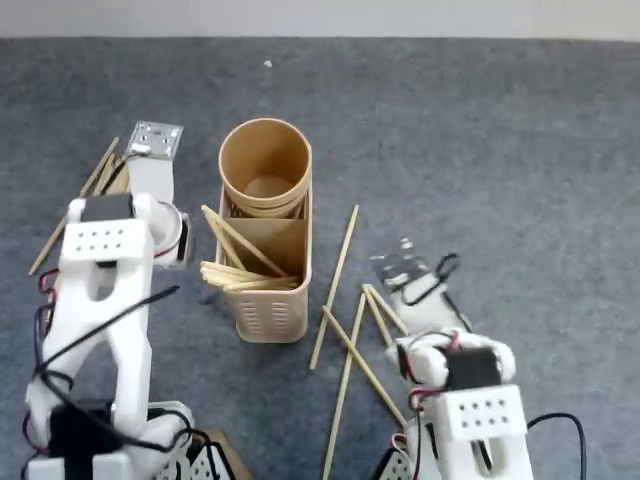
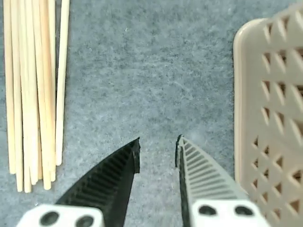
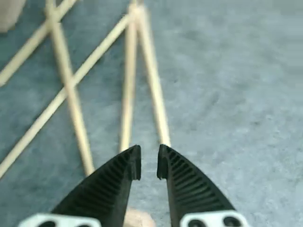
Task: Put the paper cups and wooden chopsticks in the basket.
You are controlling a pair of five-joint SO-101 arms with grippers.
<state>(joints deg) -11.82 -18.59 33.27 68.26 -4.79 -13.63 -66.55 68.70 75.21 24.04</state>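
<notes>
Well, the right gripper (image 3: 149, 163) hangs over the loose chopsticks (image 3: 152, 85) beside the basket (image 1: 268, 310), fingers slightly parted, empty; left gripper (image 2: 157, 153) likewise, between basket and bundle (image 2: 31, 94). I'd widen the jaws, straddle one stick near its middle, then pinch so it lifts level.

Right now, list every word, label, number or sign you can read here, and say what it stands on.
None: no text can be read in any view.
The basket, the paper cups and the chopsticks look plain, with no print on them.
</notes>
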